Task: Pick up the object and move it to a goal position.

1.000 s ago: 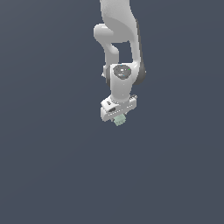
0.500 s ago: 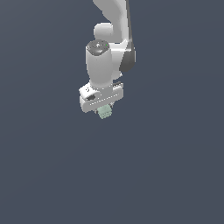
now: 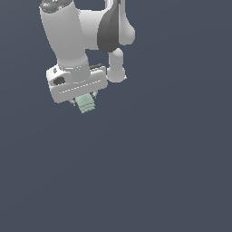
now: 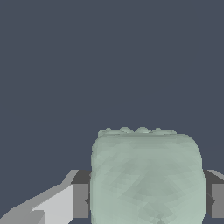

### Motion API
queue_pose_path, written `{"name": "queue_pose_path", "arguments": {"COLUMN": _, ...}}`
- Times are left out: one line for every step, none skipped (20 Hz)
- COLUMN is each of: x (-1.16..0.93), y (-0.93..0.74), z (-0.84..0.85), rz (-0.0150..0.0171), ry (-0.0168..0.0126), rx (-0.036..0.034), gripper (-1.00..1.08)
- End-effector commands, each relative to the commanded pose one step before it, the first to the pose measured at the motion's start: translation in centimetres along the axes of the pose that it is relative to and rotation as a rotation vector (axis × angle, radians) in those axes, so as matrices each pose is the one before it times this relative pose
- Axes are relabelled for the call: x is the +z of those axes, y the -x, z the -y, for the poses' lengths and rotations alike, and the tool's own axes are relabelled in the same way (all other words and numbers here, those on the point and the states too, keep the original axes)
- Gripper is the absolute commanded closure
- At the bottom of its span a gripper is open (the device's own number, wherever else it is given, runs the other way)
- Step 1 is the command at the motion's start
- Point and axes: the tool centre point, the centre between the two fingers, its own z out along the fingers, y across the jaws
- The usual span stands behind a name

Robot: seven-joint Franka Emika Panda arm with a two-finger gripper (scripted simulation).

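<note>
My hand (image 3: 84, 102) is closed on the object (image 3: 85, 104), a pale mint-green ridged block that sticks out just below my white palm in the exterior view. In the wrist view the object (image 4: 146, 177) sits squarely between my two dark fingertips (image 4: 80, 200), touching both. Only plain dark grey surrounds us.

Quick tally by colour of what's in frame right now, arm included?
Pale mint-green: 1, the object, clamped in the gripper
White with dark grey joints: 1, the arm with its gripper
Total: 2
</note>
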Motion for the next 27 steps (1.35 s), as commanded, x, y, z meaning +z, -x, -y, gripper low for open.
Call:
{"name": "queue_pose_path", "arguments": {"x": -2.311, "y": 0.649, "z": -1.982, "rz": 0.00097, "ry": -0.00056, "rx": -0.00094, "gripper": 1.08}}
{"name": "queue_pose_path", "arguments": {"x": -0.834, "y": 0.214, "z": -0.744, "rz": 0.00000, "ry": 0.00000, "rx": 0.00000, "gripper": 1.08}}
{"name": "queue_pose_path", "arguments": {"x": -0.797, "y": 0.193, "z": -0.705, "rz": 0.00047, "ry": 0.00049, "rx": 0.00013, "gripper": 1.08}}
{"name": "queue_pose_path", "arguments": {"x": -0.763, "y": 0.191, "z": -0.687, "rz": 0.00000, "ry": 0.00000, "rx": 0.00000, "gripper": 1.08}}
{"name": "queue_pose_path", "arguments": {"x": -0.732, "y": 0.171, "z": -0.652, "rz": 0.00047, "ry": 0.00049, "rx": 0.00013, "gripper": 1.08}}
{"name": "queue_pose_path", "arguments": {"x": -0.703, "y": 0.170, "z": -0.639, "rz": 0.00000, "ry": 0.00000, "rx": 0.00000, "gripper": 1.08}}
{"name": "queue_pose_path", "arguments": {"x": -0.676, "y": 0.161, "z": -0.618, "rz": 0.00000, "ry": 0.00000, "rx": 0.00000, "gripper": 1.08}}
{"name": "queue_pose_path", "arguments": {"x": -0.645, "y": 0.140, "z": -0.579, "rz": 0.00047, "ry": 0.00049, "rx": 0.00013, "gripper": 1.08}}
{"name": "queue_pose_path", "arguments": {"x": -0.593, "y": 0.136, "z": -0.547, "rz": 0.00000, "ry": 0.00000, "rx": 0.00000, "gripper": 1.08}}
{"name": "queue_pose_path", "arguments": {"x": -0.543, "y": 0.122, "z": -0.503, "rz": 0.00000, "ry": 0.00000, "rx": 0.00000, "gripper": 1.08}}
{"name": "queue_pose_path", "arguments": {"x": -0.496, "y": 0.109, "z": -0.461, "rz": 0.00000, "ry": 0.00000, "rx": 0.00000, "gripper": 1.08}}
{"name": "queue_pose_path", "arguments": {"x": -0.455, "y": 0.087, "z": -0.411, "rz": 0.00047, "ry": 0.00049, "rx": 0.00016, "gripper": 1.08}}
{"name": "queue_pose_path", "arguments": {"x": -0.411, "y": 0.086, "z": -0.386, "rz": 0.00000, "ry": 0.00000, "rx": 0.00000, "gripper": 1.08}}
{"name": "queue_pose_path", "arguments": {"x": -0.373, "y": 0.076, "z": -0.351, "rz": 0.00000, "ry": 0.00000, "rx": 0.00000, "gripper": 1.08}}
{"name": "queue_pose_path", "arguments": {"x": -0.336, "y": 0.066, "z": -0.318, "rz": 0.00000, "ry": 0.00000, "rx": 0.00000, "gripper": 1.08}}
{"name": "queue_pose_path", "arguments": {"x": -0.302, "y": 0.057, "z": -0.287, "rz": 0.00000, "ry": 0.00000, "rx": 0.00000, "gripper": 1.08}}
{"name": "queue_pose_path", "arguments": {"x": -0.270, "y": 0.049, "z": -0.257, "rz": 0.00000, "ry": 0.00000, "rx": 0.00000, "gripper": 1.08}}
{"name": "queue_pose_path", "arguments": {"x": -0.239, "y": 0.042, "z": -0.229, "rz": 0.00000, "ry": 0.00000, "rx": 0.00000, "gripper": 1.08}}
{"name": "queue_pose_path", "arguments": {"x": -0.210, "y": 0.035, "z": -0.202, "rz": 0.00000, "ry": 0.00000, "rx": 0.00000, "gripper": 1.08}}
{"name": "queue_pose_path", "arguments": {"x": -0.182, "y": 0.029, "z": -0.175, "rz": 0.00000, "ry": 0.00000, "rx": 0.00000, "gripper": 1.08}}
{"name": "queue_pose_path", "arguments": {"x": -0.160, "y": 0.022, "z": -0.145, "rz": 0.00042, "ry": 0.00046, "rx": 0.00030, "gripper": 1.08}}
{"name": "queue_pose_path", "arguments": {"x": -0.130, "y": 0.019, "z": -0.126, "rz": 0.00000, "ry": 0.00000, "rx": 0.00000, "gripper": 1.08}}
{"name": "queue_pose_path", "arguments": {"x": -0.105, "y": 0.015, "z": -0.102, "rz": 0.00000, "ry": 0.00000, "rx": 0.00000, "gripper": 1.08}}
{"name": "queue_pose_path", "arguments": {"x": -0.081, "y": 0.011, "z": -0.079, "rz": 0.00000, "ry": 0.00000, "rx": 0.00000, "gripper": 1.08}}
{"name": "queue_pose_path", "arguments": {"x": -0.057, "y": 0.008, "z": -0.056, "rz": 0.00000, "ry": 0.00000, "rx": 0.00000, "gripper": 1.08}}
{"name": "queue_pose_path", "arguments": {"x": -0.034, "y": 0.005, "z": -0.033, "rz": 0.00000, "ry": 0.00000, "rx": 0.00000, "gripper": 1.08}}
{"name": "queue_pose_path", "arguments": {"x": -0.011, "y": 0.002, "z": -0.011, "rz": 0.00000, "ry": 0.00000, "rx": 0.00000, "gripper": 1.08}}
